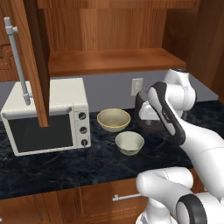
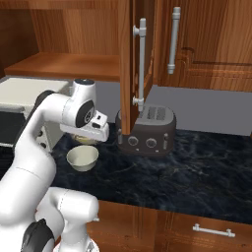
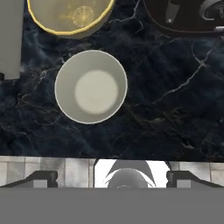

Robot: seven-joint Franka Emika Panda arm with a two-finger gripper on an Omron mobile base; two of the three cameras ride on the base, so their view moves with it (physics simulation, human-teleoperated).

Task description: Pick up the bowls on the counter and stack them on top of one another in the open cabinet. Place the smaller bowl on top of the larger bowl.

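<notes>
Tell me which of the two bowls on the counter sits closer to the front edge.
The smaller bowl, pale grey-white. It sits nearer the counter's front edge, while the larger bowl, yellowish-beige, stands behind it toward the wall, beside the microwave.

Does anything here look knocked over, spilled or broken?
Nothing stands out. The smaller bowl and the larger bowl both sit upright and empty on the counter, apart from each other.
</notes>
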